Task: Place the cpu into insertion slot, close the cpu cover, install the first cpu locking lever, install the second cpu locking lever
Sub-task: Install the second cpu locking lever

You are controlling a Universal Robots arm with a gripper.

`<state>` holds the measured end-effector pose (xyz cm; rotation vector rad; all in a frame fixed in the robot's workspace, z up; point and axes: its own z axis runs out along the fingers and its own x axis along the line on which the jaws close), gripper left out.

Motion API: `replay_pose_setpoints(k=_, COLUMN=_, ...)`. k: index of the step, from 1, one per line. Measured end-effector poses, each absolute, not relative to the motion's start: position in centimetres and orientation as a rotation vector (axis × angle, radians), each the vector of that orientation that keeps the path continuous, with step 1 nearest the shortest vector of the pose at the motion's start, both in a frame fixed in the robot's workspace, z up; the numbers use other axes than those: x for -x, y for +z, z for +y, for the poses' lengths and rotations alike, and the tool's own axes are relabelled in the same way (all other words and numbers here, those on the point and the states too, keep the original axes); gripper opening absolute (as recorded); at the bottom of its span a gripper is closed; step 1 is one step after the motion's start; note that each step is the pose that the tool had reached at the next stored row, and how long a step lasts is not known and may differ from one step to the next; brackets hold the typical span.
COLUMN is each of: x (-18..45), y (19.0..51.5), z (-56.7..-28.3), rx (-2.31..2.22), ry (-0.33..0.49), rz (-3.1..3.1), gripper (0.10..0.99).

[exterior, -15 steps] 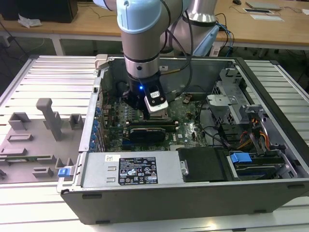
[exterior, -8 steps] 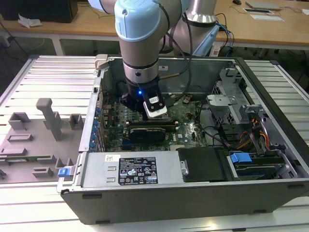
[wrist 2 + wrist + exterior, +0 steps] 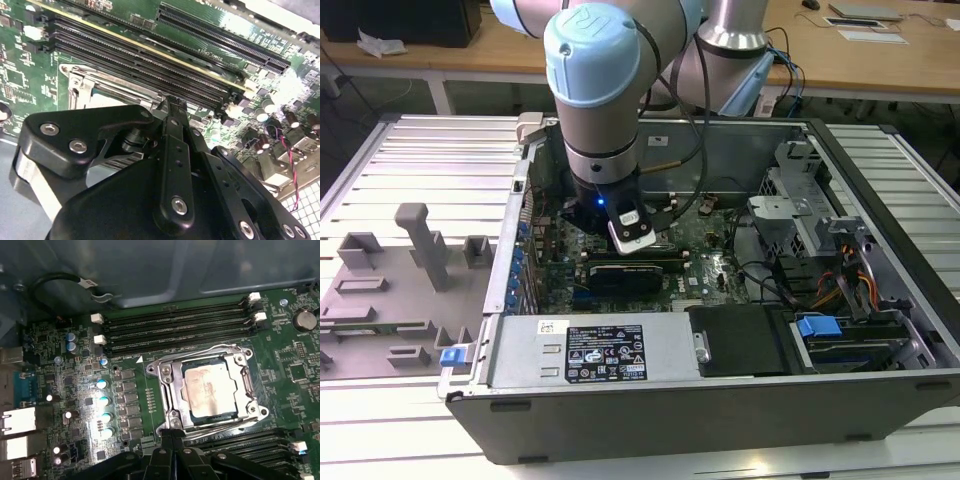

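The cpu [image 3: 210, 390], with a pale metal top, lies flat in the square socket on the green board. The silver cpu cover [image 3: 167, 385] is down around it, so the insertion slot beneath is hidden. One thin wire locking lever [image 3: 215, 347] runs along the far side of the socket and another [image 3: 220, 426] along the side nearest the gripper. My gripper [image 3: 172, 436] is shut, with its black fingertips together just beside that nearer lever; I cannot tell whether they touch it. In the second wrist view, the gripper [image 3: 170, 102] points at the cover frame [image 3: 100, 82]. In the exterior view, the gripper [image 3: 625, 245] reaches down into the open computer case.
Long black memory slots [image 3: 175, 325] flank the socket on two sides. A row of capacitors [image 3: 102, 400] stands beside it. The grey case wall [image 3: 150, 270] rises behind. A power supply [image 3: 600, 350], drive bays with cables [image 3: 840, 280] and grey fixtures [image 3: 420, 240] surround the board.
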<state>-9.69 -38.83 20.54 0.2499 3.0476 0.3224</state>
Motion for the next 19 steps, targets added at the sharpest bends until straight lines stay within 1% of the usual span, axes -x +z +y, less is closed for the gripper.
replay_pose_setpoints(k=19, x=9.76, y=19.82, z=-38.2, rx=-0.181, ry=0.325, rz=3.057, gripper=0.106)
